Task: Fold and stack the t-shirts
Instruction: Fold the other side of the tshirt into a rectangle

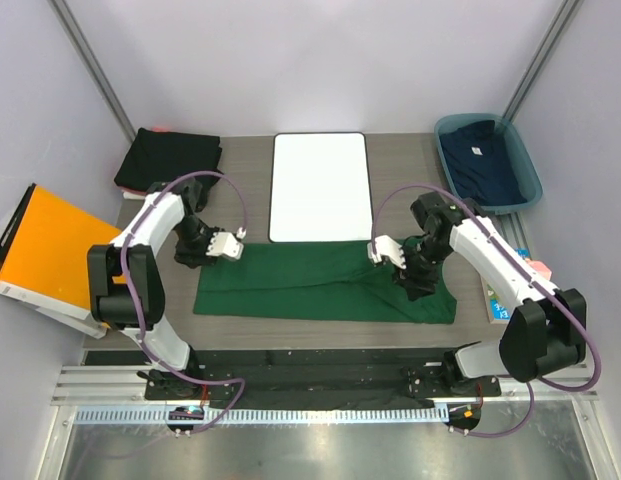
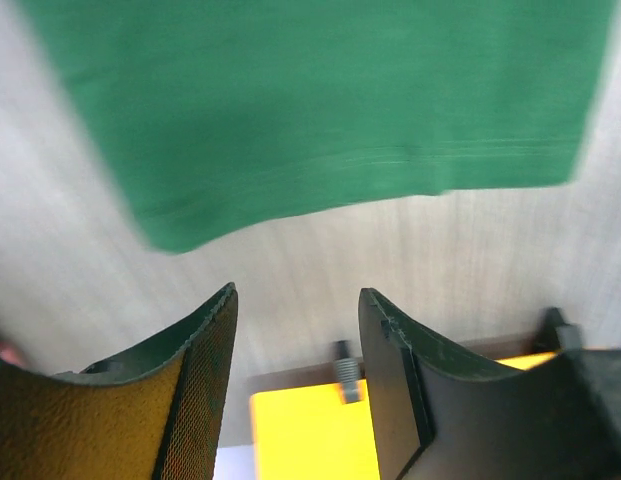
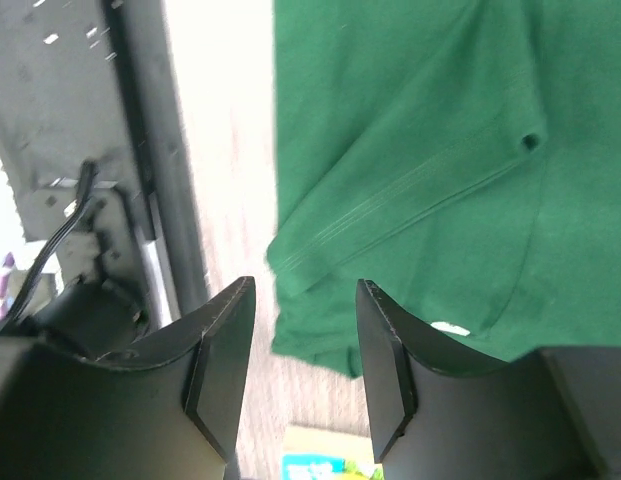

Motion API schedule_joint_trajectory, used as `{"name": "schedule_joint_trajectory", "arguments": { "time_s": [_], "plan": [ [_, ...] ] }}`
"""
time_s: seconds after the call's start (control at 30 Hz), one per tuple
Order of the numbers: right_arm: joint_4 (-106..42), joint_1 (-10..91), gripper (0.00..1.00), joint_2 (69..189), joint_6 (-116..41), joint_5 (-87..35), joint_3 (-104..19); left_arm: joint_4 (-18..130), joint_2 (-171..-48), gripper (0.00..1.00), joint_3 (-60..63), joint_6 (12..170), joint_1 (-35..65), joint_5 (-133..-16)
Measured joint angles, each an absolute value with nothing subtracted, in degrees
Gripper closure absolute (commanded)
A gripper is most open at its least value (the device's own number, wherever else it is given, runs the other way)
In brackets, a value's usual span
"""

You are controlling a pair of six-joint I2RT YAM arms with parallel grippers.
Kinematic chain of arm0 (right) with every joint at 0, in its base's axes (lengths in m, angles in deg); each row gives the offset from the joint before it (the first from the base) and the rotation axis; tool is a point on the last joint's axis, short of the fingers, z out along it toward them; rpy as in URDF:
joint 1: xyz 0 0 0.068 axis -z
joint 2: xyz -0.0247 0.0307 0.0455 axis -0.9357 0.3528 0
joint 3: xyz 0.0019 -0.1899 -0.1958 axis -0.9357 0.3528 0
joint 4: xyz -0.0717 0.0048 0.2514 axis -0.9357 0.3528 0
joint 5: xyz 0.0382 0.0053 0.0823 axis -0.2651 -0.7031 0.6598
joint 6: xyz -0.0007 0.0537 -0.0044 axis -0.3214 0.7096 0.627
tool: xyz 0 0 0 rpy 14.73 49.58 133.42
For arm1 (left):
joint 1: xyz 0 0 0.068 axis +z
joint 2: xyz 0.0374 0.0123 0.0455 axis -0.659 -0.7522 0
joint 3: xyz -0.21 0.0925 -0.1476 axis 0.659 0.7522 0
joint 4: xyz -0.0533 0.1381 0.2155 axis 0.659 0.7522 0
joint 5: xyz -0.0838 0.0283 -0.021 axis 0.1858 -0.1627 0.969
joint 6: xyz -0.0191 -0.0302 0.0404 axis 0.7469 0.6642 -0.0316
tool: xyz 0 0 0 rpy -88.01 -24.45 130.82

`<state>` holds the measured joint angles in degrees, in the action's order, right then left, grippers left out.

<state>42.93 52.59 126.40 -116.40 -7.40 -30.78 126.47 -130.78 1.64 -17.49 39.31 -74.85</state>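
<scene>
A dark green t-shirt [image 1: 320,282] lies folded lengthwise across the near middle of the table. My left gripper [image 1: 233,243] is open and empty above its upper left edge; the shirt's edge shows in the left wrist view [image 2: 330,100]. My right gripper [image 1: 381,251] is open and empty above the shirt's upper right part; the right wrist view shows the shirt's sleeve and hem [image 3: 410,160]. Black folded t-shirts [image 1: 170,157] are stacked at the back left. A navy t-shirt [image 1: 480,162] lies in a blue bin [image 1: 524,165] at the back right.
A white rectangular board [image 1: 320,186] lies behind the green shirt. An orange folder [image 1: 45,250] leans at the left table edge and shows in the left wrist view [image 2: 310,430]. Small printed items [image 1: 495,300] lie at the right edge.
</scene>
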Motion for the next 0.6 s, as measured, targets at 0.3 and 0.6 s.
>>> {"name": "schedule_joint_trajectory", "arguments": {
  "time_s": [0.3, 0.6],
  "plan": [
    [28.35, 48.17, 0.49, 132.39, -111.68, -9.04, -29.31, 124.02, -132.55, 0.48, -1.26, -15.22, 34.61, -72.25],
    [21.68, 46.60, 0.51, 138.08, -110.52, -10.06, -31.39, 123.54, -133.55, 0.50, -1.11, -13.32, 32.60, -70.98]
  ]
}}
